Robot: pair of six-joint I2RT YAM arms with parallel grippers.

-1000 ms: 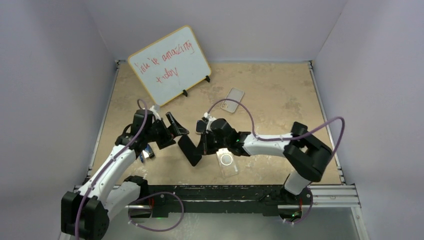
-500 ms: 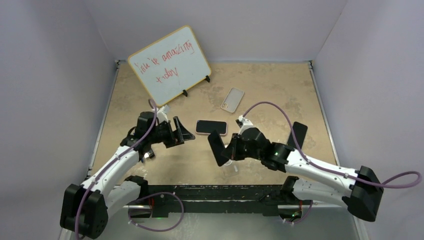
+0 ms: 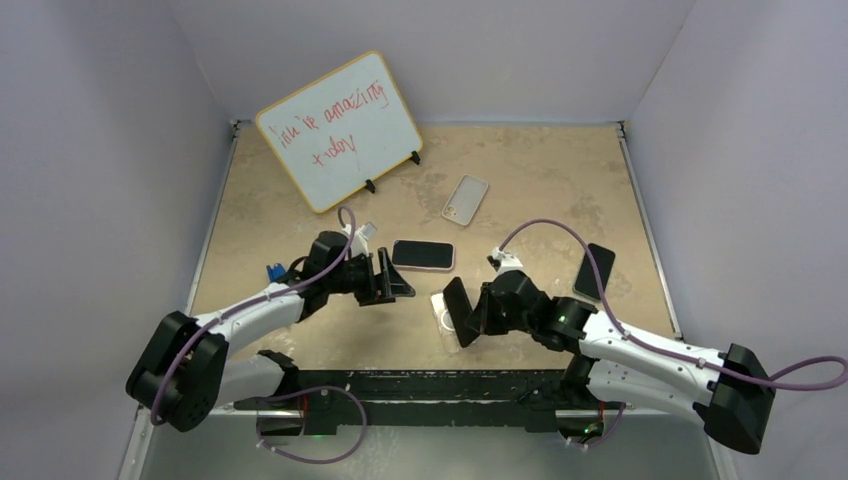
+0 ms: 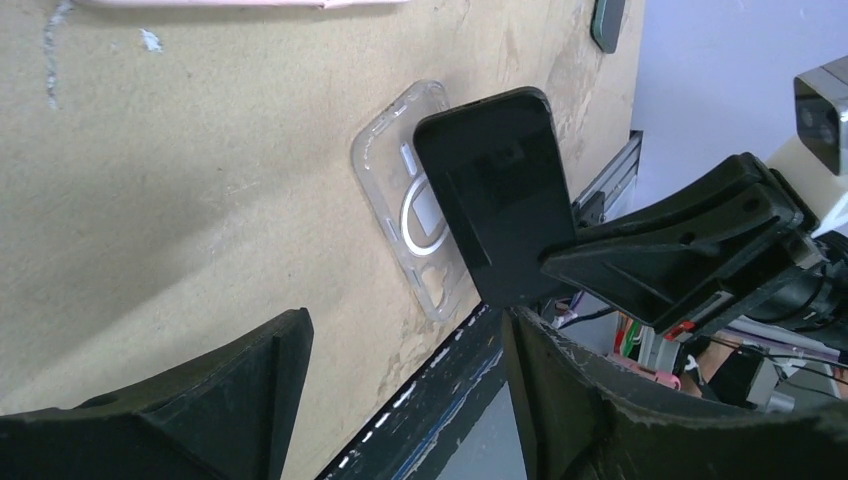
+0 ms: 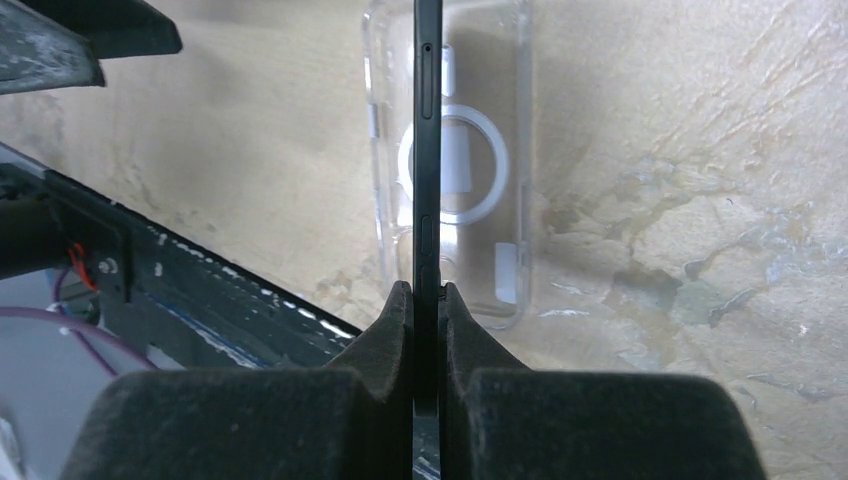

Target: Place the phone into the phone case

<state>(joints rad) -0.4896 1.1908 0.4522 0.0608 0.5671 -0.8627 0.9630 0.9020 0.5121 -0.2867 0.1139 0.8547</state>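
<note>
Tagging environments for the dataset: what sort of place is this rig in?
Probably a lab data-collection cell, not a home or shop: plain white enclosure walls on three sides, a tan tabletop edged by a metal mounting rail, and a hand-written whiteboard propped at the back.

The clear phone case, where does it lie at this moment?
In the top view, the clear phone case lies flat on the table near its front edge, just right of centre, beneath the phone gripped by the right claw.

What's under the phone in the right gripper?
The clear phone case, flat on the table, its white ring visible. The phone, edge-on, covers a strip of it; contact cannot be judged.
</note>
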